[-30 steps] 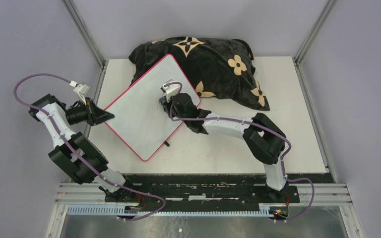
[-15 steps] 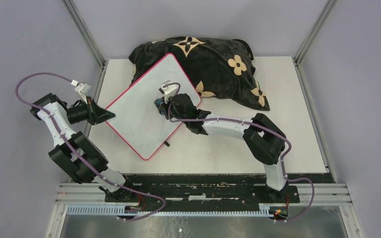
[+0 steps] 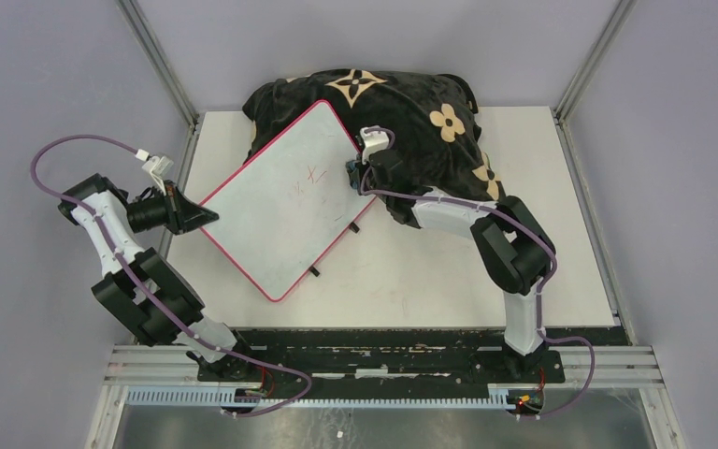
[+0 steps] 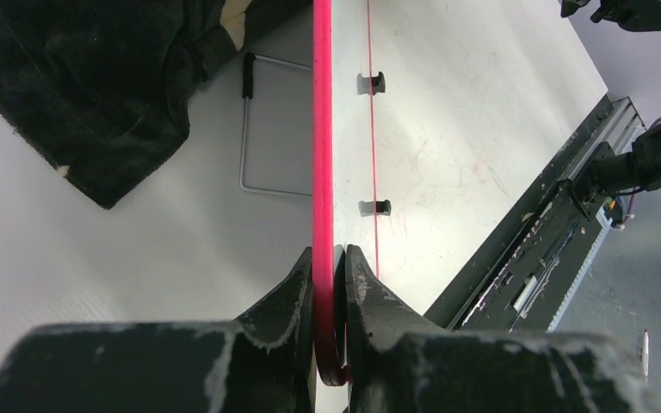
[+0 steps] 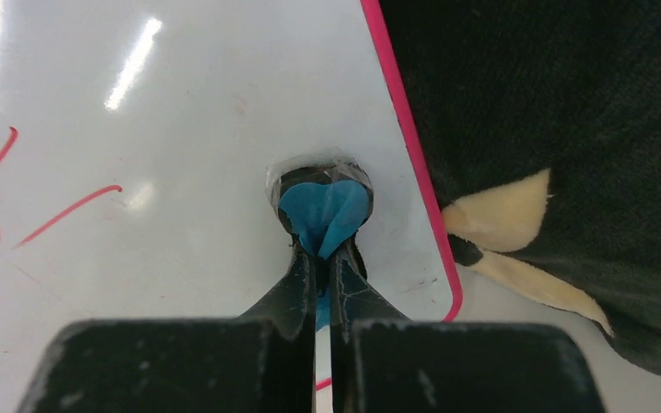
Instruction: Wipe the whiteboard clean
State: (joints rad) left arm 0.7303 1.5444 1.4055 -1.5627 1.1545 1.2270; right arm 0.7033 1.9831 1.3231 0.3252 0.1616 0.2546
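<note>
The whiteboard (image 3: 262,234), white with a pink-red rim, lies slanted with its far corner resting on the black floral cushion (image 3: 421,117). Faint red marks (image 3: 305,181) show near its middle. My left gripper (image 3: 208,217) is shut on the whiteboard's left corner; the left wrist view shows the rim (image 4: 322,129) edge-on, pinched in that gripper (image 4: 331,284). My right gripper (image 3: 353,174) is shut on a small blue eraser (image 5: 324,205), whose dark pad rests on the whiteboard (image 5: 181,112) close to the right rim. Red strokes (image 5: 67,212) lie left of it.
The cushion (image 5: 568,112) fills the table's back and borders the board's right rim. Black feet (image 3: 315,272) and a wire stand leg (image 4: 254,129) stick out under the board. Grey walls with metal posts close in the table; a black rail (image 3: 383,341) runs along the near edge.
My right gripper with the eraser has swept from the board's middle up and right to its right rim, uncovering the red marks. The left gripper has held its grip in place.
</note>
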